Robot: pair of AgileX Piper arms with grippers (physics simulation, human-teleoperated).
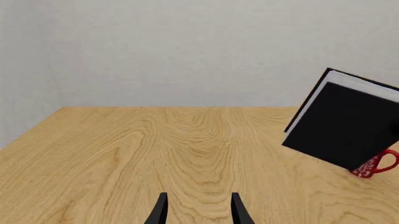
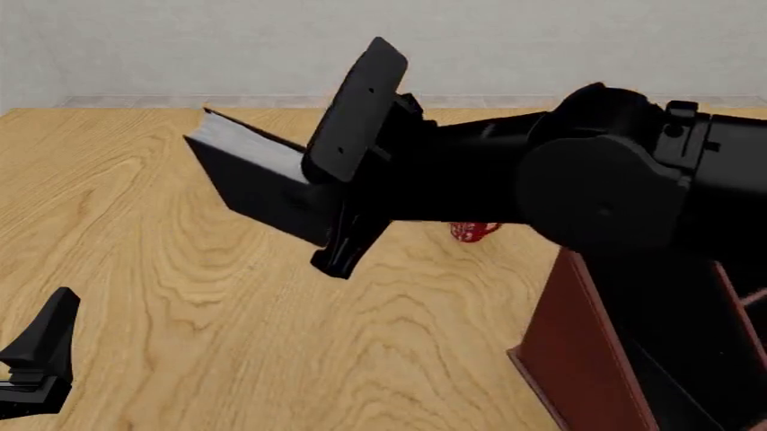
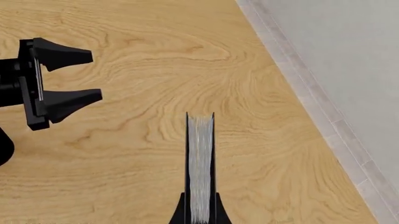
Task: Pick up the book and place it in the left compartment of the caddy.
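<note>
Above the worktop (image 2: 180, 296), the book (image 2: 258, 175) hangs tilted, clamped near one edge in the right tool (image 3: 199, 212). Held so far off-centre, it could swing or slip before reaching the caddy (image 2: 587, 359) at four o'clock. Left tool (image 1: 196, 210), jaws apart, idles.

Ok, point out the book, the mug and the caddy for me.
book (image 1: 349, 123), left wrist view, on its black cover.
mug (image 1: 374, 164), left wrist view, on its red side.
caddy (image 2: 576, 346), front view, on its reddish-brown outer wall.
</note>
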